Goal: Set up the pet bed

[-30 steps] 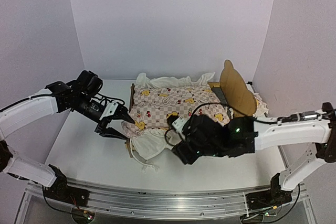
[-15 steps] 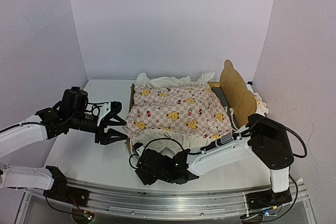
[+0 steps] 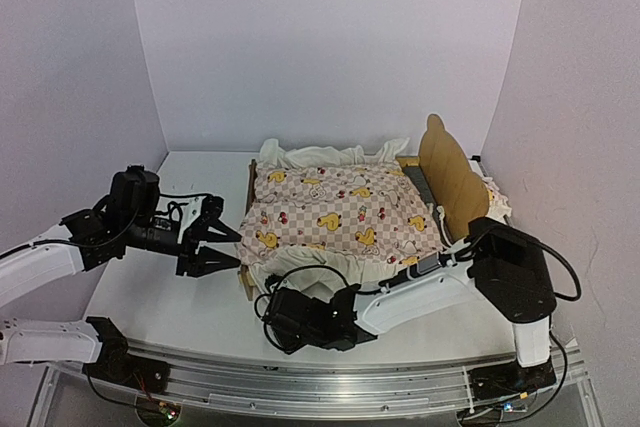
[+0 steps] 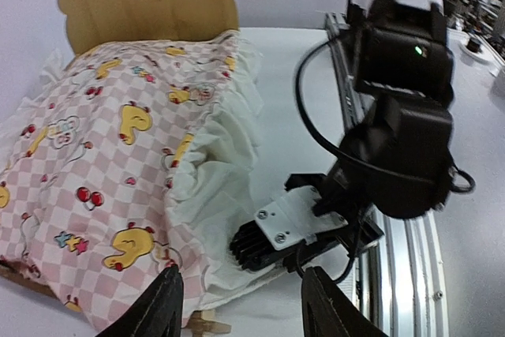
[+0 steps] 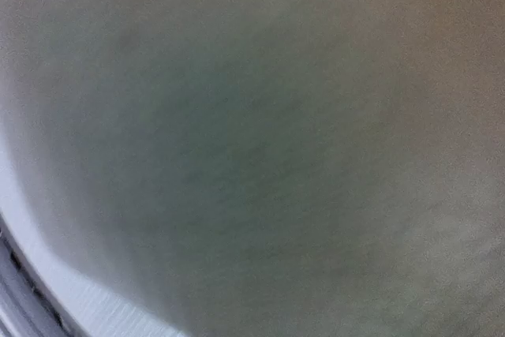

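The pet bed stands mid-table, its bear-ear headboard [image 3: 450, 175] [image 4: 150, 1] upright at the right end. A strip of dark grey base [image 3: 420, 183] shows beside the headboard. The pink checked duck quilt [image 3: 340, 212] [image 4: 95, 163] covers the rest, and its cream ruffle [image 3: 300, 272] [image 4: 213, 195] hangs over the near side. My right gripper [image 3: 278, 305] [image 4: 251, 244] is low at the bed's near-left corner, shut on that ruffle. A dark blur fills most of the right wrist view. My left gripper [image 3: 232, 247] [image 4: 241, 305] hovers open just left of the foot end, holding nothing.
White cloth [image 3: 495, 199] bunches behind the headboard, by the right wall. The right arm's white link [image 3: 430, 287] lies along the bed's near side. An aluminium rail [image 3: 320, 382] [image 4: 410, 258] runs along the table's near edge. A wooden bed foot [image 4: 207, 323] shows under the quilt.
The right arm swung from the middle of the bed's near side down to its near-left corner and shut on the ruffle. The left gripper drew back slightly to the left and narrowed a little.
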`<state>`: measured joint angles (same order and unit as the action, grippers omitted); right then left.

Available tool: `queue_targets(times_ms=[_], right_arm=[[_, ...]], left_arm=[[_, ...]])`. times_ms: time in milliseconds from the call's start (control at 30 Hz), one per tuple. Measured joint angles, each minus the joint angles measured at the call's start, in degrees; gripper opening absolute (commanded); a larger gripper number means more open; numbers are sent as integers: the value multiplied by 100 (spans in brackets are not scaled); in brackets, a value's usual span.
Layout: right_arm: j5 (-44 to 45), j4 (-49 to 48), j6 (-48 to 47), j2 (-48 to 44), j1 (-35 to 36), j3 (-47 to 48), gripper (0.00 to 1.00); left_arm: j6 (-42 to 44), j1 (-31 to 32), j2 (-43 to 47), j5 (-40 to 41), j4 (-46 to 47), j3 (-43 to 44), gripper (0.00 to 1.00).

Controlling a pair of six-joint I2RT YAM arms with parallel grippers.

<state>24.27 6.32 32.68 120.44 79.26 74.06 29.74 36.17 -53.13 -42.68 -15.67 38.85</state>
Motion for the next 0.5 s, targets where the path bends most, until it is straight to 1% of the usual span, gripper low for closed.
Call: queue_targets(times_ms=[67,133,233,367,433,500], right_arm=[[-561,138,-84,-199,-18,-85,0],[-1076,200,-132,-466,-19,-186,0],[-1600,208,-158,-866,-24,-309,0],[-2192,52,-121,-1337,-143,-541,0],[-2459,-96,-61,-1443,-245,-656,0],[-2687,-296,32,-1476,-342,-799,0]], left_arm=[[238,242,-94,-147,-133,0,50],[514,622,-239,-232,-238,-34,49],[936,1013,-397,-314,-392,-183,49],[1758,1056,-607,-370,-562,-338,52],[2254,1055,-658,-372,-567,-440,54],[2568,1057,-663,-372,-451,-580,56]])
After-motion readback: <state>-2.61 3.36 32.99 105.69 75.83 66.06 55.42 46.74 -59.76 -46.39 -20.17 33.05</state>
